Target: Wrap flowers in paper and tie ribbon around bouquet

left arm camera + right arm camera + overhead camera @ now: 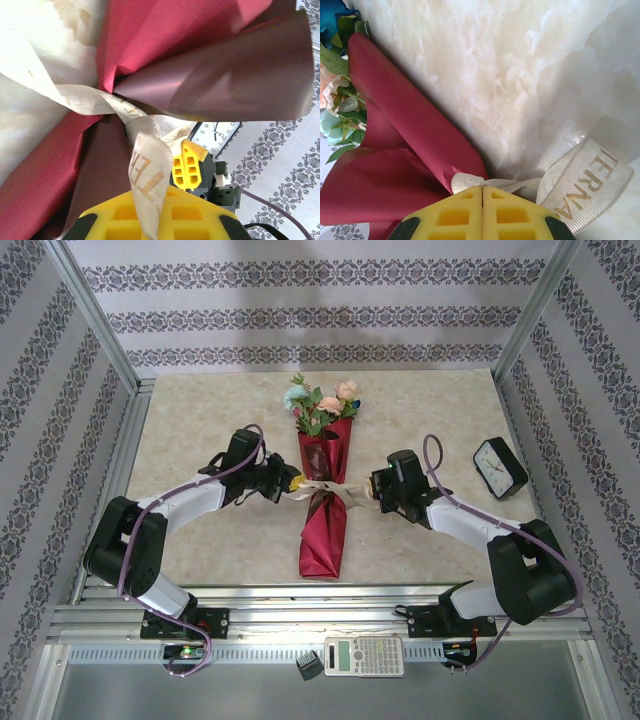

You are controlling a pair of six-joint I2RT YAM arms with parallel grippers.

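Looking down from the top camera, we saw the bouquet (324, 515) lying lengthwise in the middle of the table (200, 430), its narrow end toward the arm bases. The flowers (322, 405) fanned out at the far, wide end. The ribbon (337, 491) crossed the cone's waist as a floppy bow. The left claw (290, 483) met it from the left and the right claw (372, 492) from the right, each at a ribbon end. A clock (499, 467) sat on the table to the right, well apart from the bouquet. A calculator (363, 656) lay on the frame between the bases.

From the left wrist, we saw the paper (210, 85) gathered to a pinch, with the ribbon (145, 170) wound around it. One lettered tail ran down into the left claw (150, 222), which was shut on it. A yellow finger (189, 167) of the right claw stood just beyond, with the clock (212, 137) behind it.

From the right wrist, we saw the right claw (482, 192) with its pads pressed together, closed on a ribbon (585, 185) strand at their tips. A lettered loop lay just to the right above the table (520, 75). The paper (405, 125) spread left toward the flowers (335, 85).
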